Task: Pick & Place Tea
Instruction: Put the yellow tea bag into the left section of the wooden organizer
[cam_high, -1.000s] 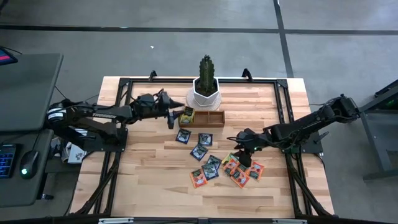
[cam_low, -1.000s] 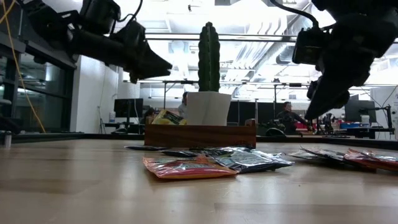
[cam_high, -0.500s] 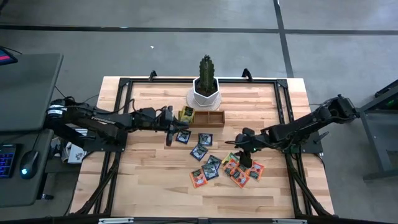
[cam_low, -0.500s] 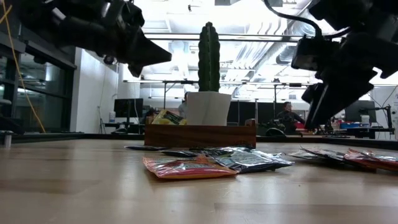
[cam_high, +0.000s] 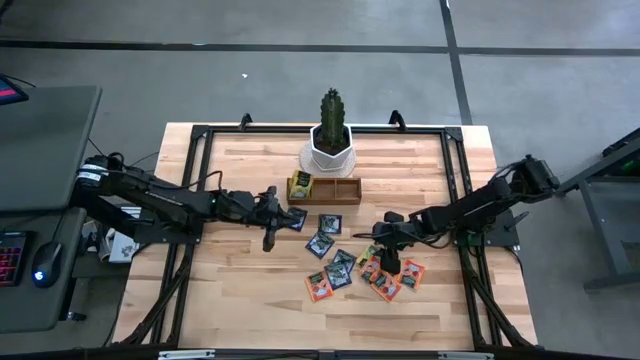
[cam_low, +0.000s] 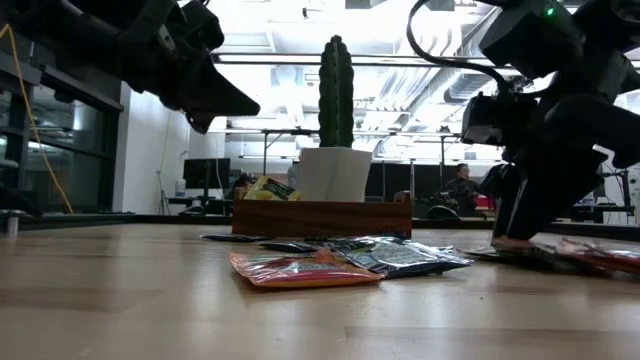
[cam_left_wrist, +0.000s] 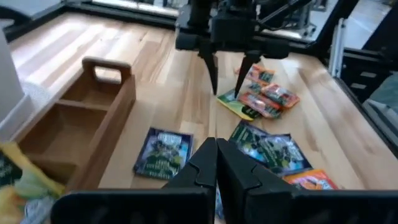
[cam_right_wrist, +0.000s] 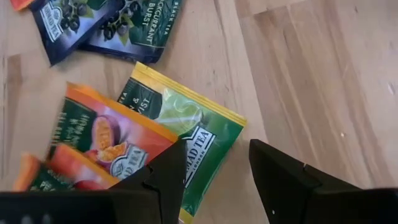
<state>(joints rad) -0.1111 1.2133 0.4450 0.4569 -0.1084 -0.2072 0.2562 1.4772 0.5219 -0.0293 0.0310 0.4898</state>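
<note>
potted cactus (cam_high: 331, 128) behind wooden tray (cam_high: 340, 191)

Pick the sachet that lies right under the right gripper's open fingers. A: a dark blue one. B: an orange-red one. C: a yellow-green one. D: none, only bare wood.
C: in the right wrist view the right gripper hangs open over the yellow-green sachet, its two fingers set to either side of that sachet's corner.
</note>
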